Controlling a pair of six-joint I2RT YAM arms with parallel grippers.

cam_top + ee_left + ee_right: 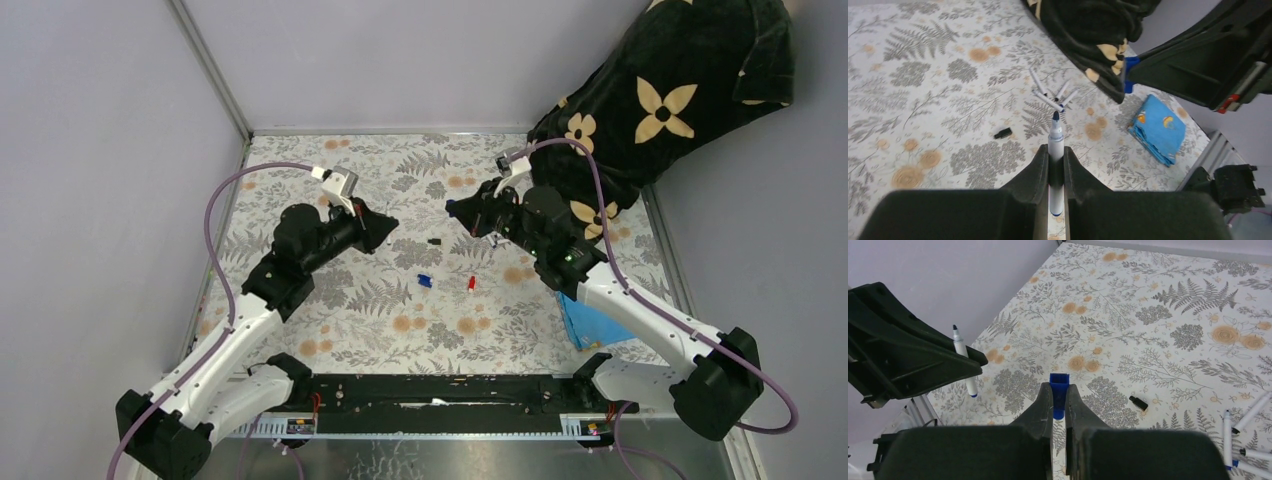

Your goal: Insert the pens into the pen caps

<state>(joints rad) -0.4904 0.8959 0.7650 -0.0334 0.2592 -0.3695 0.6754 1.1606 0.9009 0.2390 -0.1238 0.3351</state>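
My left gripper is shut on a white pen whose dark blue tip points forward. It hangs above the table's middle. My right gripper is shut on a blue pen cap, open end forward, and faces the left gripper across a small gap. The held pen also shows in the right wrist view. A black cap, a second blue cap and a red cap lie on the table. Several loose pens lie in a cluster.
The table has a floral cover. A folded blue patterned cloth lies at the right under my right arm. A black flowered garment reaches in at the far right corner. Grey walls close the left and far sides.
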